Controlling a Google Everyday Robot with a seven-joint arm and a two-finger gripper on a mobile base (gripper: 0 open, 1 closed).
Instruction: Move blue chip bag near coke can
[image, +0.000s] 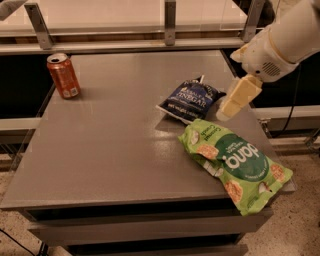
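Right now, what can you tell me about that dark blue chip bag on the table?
The blue chip bag is small, crinkled and shiny like foil, dark navy with white lettering reading VINEGAR and a pale lower edge. It lies flat on the grey table, right of centre, far from the coke can at the back left. The green bag lies just in front; whether they touch is unclear. The gripper hangs just right of it, not holding it.

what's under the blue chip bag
Only the grey table shows beneath the blue chip bag, which lies on it; whatever the bag covers is hidden. The gripper hangs beside the bag's right end in the camera view, not under it.
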